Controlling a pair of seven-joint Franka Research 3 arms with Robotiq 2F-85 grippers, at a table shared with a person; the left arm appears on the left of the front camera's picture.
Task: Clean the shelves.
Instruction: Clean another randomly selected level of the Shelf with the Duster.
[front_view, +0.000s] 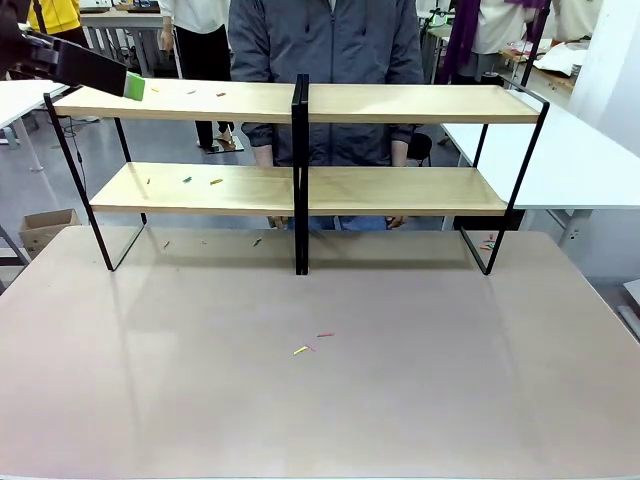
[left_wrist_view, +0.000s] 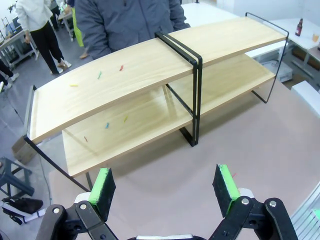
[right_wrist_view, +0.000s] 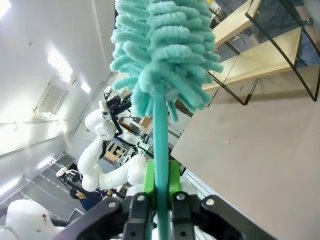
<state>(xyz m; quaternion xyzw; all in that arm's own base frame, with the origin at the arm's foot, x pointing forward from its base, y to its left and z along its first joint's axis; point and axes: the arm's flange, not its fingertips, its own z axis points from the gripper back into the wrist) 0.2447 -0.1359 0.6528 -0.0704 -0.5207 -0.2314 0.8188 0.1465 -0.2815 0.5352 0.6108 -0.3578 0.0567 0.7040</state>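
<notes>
The shelves (front_view: 400, 103), two pale wooden boards on a black frame with a central post, stand at the table's far side. Small coloured scraps (front_view: 187, 180) lie on the left halves of both boards. My left gripper (front_view: 128, 84) hovers at the top board's left end. In the left wrist view it (left_wrist_view: 164, 185) is open and holds nothing, looking down on the shelves (left_wrist_view: 140, 65) and the scraps (left_wrist_view: 99, 75). My right gripper (right_wrist_view: 161, 182) is shut on the handle of a teal fluffy duster (right_wrist_view: 165, 55), held level away from the shelves (right_wrist_view: 260, 55).
A person (front_view: 330, 60) stands right behind the shelves. More coloured scraps (front_view: 300, 350) lie on the brownish tabletop (front_view: 450, 380) in front. A white table (front_view: 570, 160) stands at the right and a cardboard box (front_view: 45, 228) on the floor at the left.
</notes>
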